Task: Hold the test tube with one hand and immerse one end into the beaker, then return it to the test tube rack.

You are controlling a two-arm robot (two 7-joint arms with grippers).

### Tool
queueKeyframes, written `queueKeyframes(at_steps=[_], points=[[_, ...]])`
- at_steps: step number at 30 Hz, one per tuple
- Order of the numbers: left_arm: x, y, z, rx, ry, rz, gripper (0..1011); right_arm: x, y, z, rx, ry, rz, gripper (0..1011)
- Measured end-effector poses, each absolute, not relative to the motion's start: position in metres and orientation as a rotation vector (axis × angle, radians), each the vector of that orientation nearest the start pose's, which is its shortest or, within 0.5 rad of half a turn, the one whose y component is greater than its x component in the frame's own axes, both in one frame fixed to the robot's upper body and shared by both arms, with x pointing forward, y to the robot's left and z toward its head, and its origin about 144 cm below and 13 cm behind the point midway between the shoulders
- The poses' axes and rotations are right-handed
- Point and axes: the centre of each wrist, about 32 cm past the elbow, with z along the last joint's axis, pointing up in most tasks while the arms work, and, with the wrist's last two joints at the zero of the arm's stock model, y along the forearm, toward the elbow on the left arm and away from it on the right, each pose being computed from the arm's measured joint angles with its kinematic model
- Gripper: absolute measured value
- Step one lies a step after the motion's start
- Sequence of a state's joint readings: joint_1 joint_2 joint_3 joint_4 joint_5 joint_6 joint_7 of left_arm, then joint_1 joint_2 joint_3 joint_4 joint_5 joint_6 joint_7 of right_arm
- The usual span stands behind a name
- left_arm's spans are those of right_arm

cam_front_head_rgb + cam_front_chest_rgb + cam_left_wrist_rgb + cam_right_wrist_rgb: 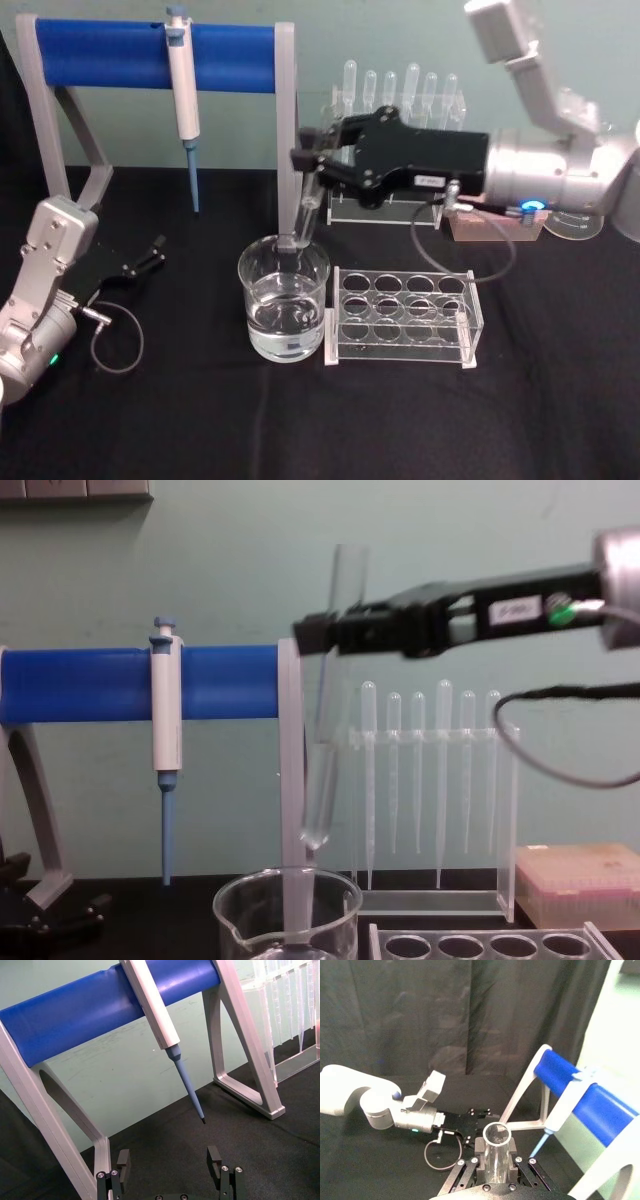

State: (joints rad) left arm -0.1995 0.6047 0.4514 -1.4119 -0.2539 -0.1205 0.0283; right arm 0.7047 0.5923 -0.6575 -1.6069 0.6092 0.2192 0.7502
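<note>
My right gripper (312, 160) reaches in from the right and is shut on the test tube (330, 710), a long clear glass tube held a little tilted. In the right wrist view the tube's open rim (496, 1134) shows between the fingers (479, 1146). The tube's round lower end (314, 836) hangs just above the rim of the beaker (285, 920), apart from it. The beaker (283, 300) is a wide clear glass holding water, standing at the table's middle. My left gripper (169, 1160) hangs open and empty above the black cloth at the left (150, 255).
A clear empty tube rack (405, 315) stands right of the beaker. Behind are a rack of plastic pipettes (400, 95), a pink box (492, 226) and a blue-barred stand (150, 55) with a hanging pipettor (183, 95). A cable loop (115, 340) lies at the left.
</note>
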Motion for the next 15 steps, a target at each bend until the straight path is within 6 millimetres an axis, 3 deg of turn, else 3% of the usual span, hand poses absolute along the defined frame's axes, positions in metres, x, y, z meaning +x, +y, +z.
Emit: queueKeyframes(at_steps=[15], points=[[0.489,0.310,1.140,0.305,-0.285,1.248,1000,0.521,-0.283,1.352,-0.155,-0.212,-0.390,238]])
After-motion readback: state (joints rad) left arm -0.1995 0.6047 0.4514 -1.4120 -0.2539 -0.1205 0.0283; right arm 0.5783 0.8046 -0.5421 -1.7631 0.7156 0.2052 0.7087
